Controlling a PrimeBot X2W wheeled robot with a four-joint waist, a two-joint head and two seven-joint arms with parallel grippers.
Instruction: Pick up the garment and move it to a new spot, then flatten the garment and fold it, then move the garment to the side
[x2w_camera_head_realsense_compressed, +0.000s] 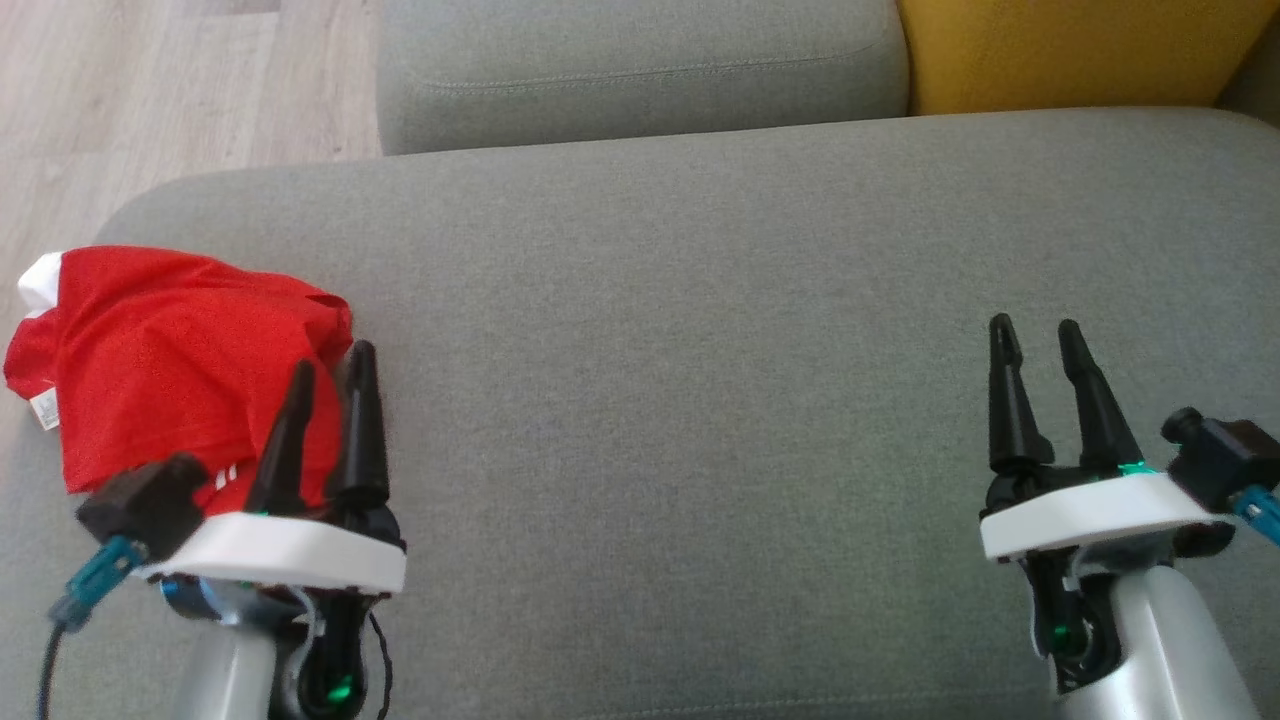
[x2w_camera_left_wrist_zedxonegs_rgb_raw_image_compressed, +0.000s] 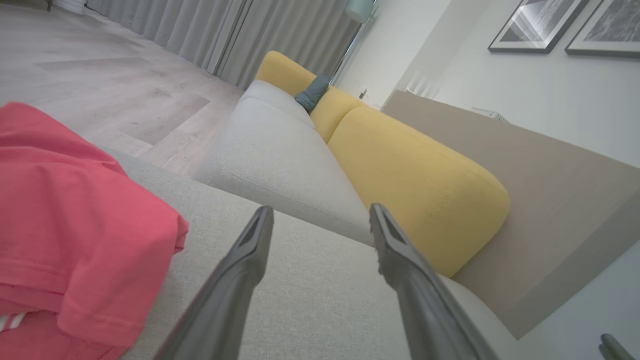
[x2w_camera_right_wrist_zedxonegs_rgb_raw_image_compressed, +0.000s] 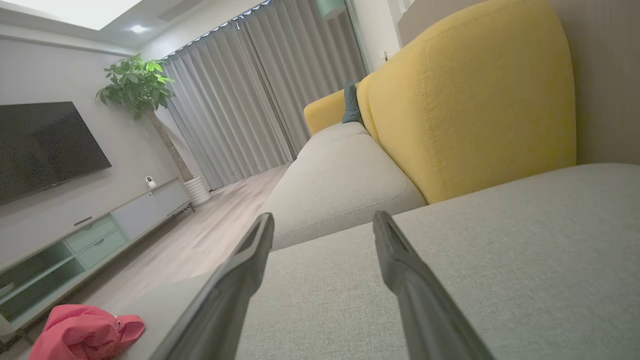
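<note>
The red garment lies bunched up at the left end of the grey sofa. A small white tag sticks out of it, but its words are too small to read. The left gripper points forward just beside the garment, wide open, holding nothing. The right gripper points forward too, well apart over the sofa, wide open and holding nothing.

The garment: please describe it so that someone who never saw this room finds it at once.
Find the wide grey sofa seat before the robot and follow it to its left end, by the wooden floor. A crumpled garment lies there, beside the left tool. It alone is red, with a white edge.
</note>
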